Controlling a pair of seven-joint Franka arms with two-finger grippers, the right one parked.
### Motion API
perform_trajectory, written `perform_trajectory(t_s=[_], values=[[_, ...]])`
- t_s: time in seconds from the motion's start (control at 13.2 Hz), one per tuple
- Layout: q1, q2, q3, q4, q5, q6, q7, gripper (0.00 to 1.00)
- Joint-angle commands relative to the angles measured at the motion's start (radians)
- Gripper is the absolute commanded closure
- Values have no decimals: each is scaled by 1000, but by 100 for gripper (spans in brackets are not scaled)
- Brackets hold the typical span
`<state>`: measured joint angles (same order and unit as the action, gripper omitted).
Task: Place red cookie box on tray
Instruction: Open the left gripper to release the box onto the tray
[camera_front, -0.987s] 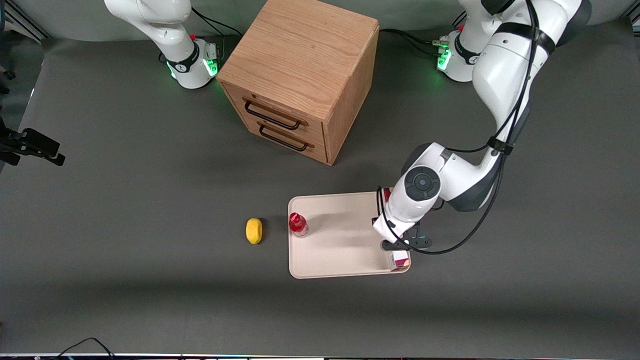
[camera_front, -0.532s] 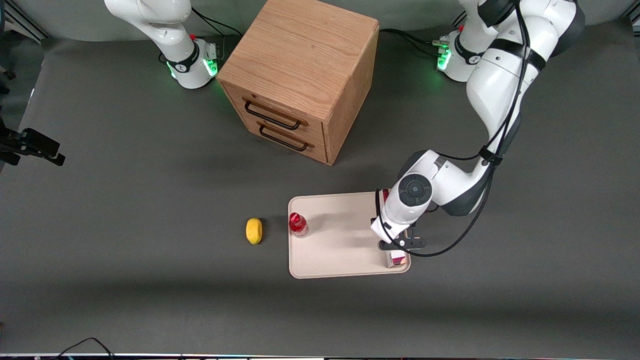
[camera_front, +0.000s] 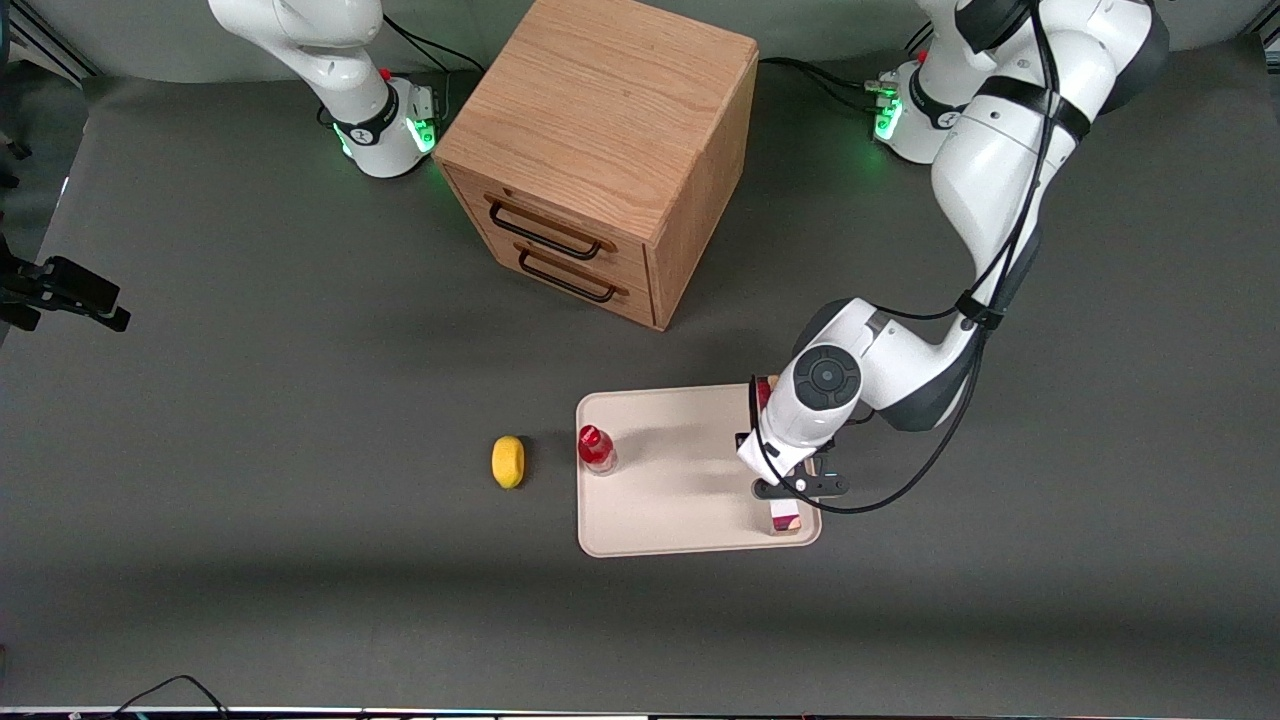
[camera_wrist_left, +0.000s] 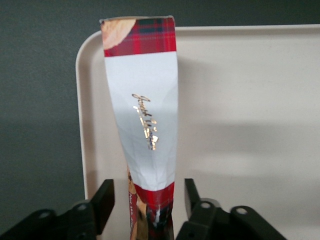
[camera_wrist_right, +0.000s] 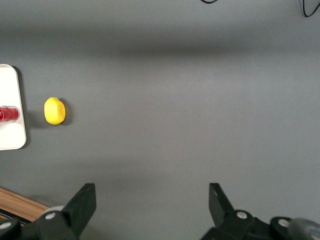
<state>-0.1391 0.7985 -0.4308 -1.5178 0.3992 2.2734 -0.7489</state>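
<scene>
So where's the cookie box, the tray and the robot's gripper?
red cookie box (camera_wrist_left: 145, 115), left wrist view, white section.
tray (camera_front: 660, 500), front view, bare floor.
gripper (camera_wrist_left: 148, 207), left wrist view, between open fingers, straddling box.

Your bench (camera_front: 250, 400) is a flat dark grey surface. A wooden drawer cabinet (camera_front: 600, 150) with two dark handles stands on it, between the two arm bases. Nearer the front camera you have the beige tray (camera_front: 680, 470) lying flat on the bench, toward the working arm's end. Just beside the tray, toward the parked arm's end, a yellow lemon (camera_front: 508, 461) rests on the bench. The end effector (camera_front: 800, 487) hangs above the tray's edge.
</scene>
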Motion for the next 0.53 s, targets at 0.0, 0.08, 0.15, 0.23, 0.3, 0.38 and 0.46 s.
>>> perform_trajectory(t_s=[0.0, 0.08, 0.15, 0.23, 0.3, 0.38, 0.46], values=[[-8, -25, 3, 2, 17, -14, -20, 0], [-7, -41, 3, 4, 17, -24, -20, 0], [-2, -63, 3, 4, 17, -58, -11, 0], [4, -96, 0, 4, 7, -101, 17, 0], [10, -132, -5, 2, -6, -139, 58, 0], [32, -174, -6, 2, -32, -178, 113, 0], [53, -220, -6, 4, -93, -224, 185, 0]])
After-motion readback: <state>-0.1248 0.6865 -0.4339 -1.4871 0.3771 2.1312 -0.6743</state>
